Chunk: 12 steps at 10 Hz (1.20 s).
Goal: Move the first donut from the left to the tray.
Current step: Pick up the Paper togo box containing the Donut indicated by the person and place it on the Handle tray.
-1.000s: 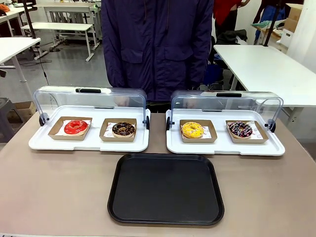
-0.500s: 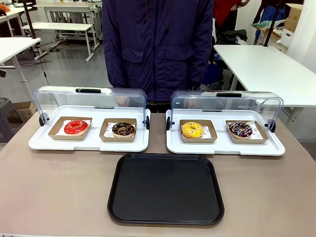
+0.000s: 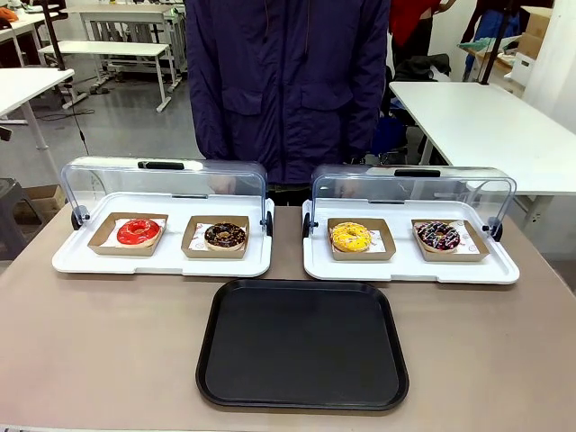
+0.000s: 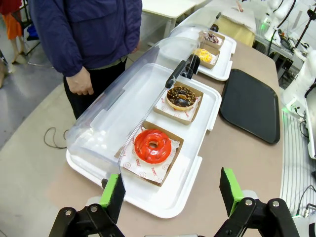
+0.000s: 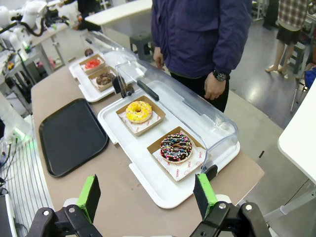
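Both left hand (image 4: 173,190) and right hand (image 5: 148,192) hang spread above the tan table (image 3: 108,342), white tables (image 3: 486,117) behind.

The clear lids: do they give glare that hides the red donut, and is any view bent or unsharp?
Front view: the raised lid carries pale reflections, but the donut before it is sharp and evenly lit. Left wrist view: wide-angle, with slightly bent lines and small highlights on the glaze. Right wrist view: the tray is sharp, without strong glare.

Black left end effector (image 4: 171,185), green pads (image 4: 109,191) (silver pivot screws).
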Available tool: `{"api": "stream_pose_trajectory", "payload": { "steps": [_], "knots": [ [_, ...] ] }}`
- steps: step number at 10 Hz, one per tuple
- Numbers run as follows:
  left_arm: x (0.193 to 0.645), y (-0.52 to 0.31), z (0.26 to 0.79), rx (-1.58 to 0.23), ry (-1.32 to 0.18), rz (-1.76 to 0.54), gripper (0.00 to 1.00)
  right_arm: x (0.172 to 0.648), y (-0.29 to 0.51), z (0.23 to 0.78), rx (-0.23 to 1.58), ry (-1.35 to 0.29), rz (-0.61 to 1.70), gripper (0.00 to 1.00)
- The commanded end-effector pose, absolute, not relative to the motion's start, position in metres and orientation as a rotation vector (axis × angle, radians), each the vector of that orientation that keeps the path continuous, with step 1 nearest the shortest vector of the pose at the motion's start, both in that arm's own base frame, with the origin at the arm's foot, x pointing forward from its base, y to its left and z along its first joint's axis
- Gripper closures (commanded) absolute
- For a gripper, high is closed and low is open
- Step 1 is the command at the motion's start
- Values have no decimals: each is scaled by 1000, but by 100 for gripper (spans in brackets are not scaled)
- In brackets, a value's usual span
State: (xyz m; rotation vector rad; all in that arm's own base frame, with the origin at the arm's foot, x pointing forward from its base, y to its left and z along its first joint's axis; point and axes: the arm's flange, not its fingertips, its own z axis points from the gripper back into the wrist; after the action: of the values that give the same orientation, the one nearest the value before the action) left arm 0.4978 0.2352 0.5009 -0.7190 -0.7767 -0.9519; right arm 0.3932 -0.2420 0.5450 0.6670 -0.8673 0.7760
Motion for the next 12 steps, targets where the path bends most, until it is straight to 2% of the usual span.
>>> {"api": "stream_pose_trajectory", "payload": {
  "steps": [1,12],
  "knots": [
    [497,234,502,-719,-774,-956,0,394,-243,546,671,-892,790,0],
    [497,234,502,-719,-774,-956,0,394,-243,546,671,-892,790,0]
  ]
}}
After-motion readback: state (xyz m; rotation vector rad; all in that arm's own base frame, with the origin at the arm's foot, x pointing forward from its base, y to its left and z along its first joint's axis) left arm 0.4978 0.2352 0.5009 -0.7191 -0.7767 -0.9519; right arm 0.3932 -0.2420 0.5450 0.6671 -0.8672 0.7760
